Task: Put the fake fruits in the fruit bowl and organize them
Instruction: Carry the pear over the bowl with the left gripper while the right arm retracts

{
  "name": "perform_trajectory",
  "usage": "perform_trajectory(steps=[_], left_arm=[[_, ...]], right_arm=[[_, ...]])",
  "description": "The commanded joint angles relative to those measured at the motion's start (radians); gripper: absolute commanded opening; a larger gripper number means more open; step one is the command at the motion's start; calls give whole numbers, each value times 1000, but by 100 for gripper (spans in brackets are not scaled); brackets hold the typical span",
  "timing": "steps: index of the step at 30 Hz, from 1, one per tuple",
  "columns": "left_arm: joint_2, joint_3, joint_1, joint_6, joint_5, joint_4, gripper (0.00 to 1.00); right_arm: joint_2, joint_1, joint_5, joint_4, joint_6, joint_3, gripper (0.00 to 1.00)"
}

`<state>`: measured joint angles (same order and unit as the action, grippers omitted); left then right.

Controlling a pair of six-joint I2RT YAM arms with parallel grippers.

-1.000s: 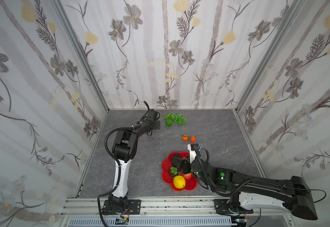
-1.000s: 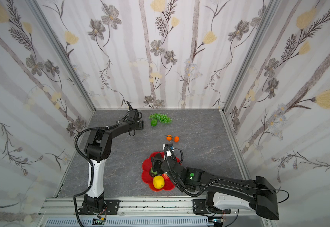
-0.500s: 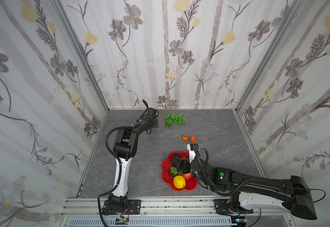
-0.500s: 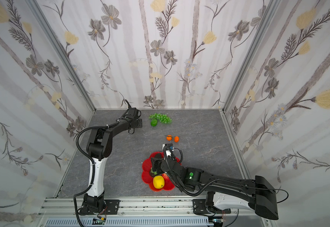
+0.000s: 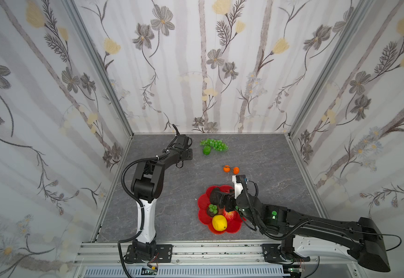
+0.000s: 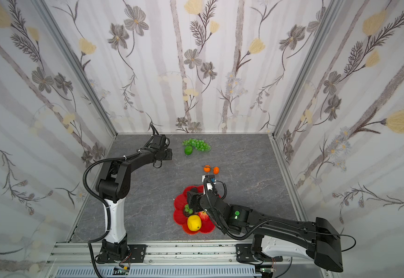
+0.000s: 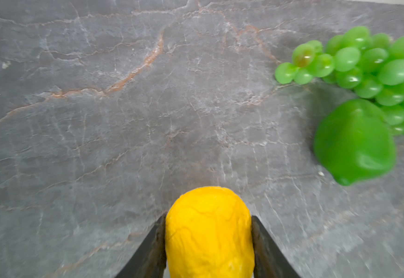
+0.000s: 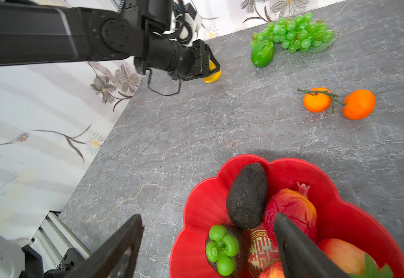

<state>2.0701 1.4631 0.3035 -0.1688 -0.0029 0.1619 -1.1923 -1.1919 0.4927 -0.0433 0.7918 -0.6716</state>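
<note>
My left gripper (image 7: 208,216) is shut on a yellow pear (image 7: 209,235) at the back left of the grey table; the pear (image 8: 211,73) also shows between its fingers in the right wrist view. To its right lie the green lime (image 5: 206,150) and the grape bunch (image 5: 214,144). Two small oranges (image 5: 226,169) rest mid-table. The red fruit bowl (image 5: 232,228) holds a lemon (image 5: 219,222), a dark avocado (image 8: 246,195), an apple (image 8: 340,255) and other fruits. My right gripper (image 8: 207,216) hangs open above the bowl's left side, holding nothing.
Floral wall panels close in the table on the left, back and right. The left wall runs close behind my left arm (image 5: 148,183). A metal rail (image 5: 196,250) lines the front edge. Bare table lies between the bowl and the lime.
My left gripper's jaws have narrowed onto the yellow pear, and that wrist has shifted slightly. The right arm and the bowl's fruits have stayed where they were.
</note>
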Motion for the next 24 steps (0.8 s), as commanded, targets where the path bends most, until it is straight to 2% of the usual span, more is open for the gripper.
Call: perform_trajectory(steps=[1, 8, 11, 18, 24], left_arm=[[-98, -91, 6, 66, 106, -55, 44], [-346, -305, 54, 106, 282, -54, 43], [-452, -381, 91, 136, 323, -56, 42], [-673, -504, 292, 296, 388, -64, 44], [-785, -574, 398, 323, 460, -93, 44]], right_arm=[[31, 30, -18, 18, -5, 18, 85], [135, 156, -136, 52, -60, 85, 85], [191, 198, -160, 68, -95, 114, 86], [254, 283, -248, 37, -129, 119, 85], [311, 290, -246, 6, -98, 134, 84]])
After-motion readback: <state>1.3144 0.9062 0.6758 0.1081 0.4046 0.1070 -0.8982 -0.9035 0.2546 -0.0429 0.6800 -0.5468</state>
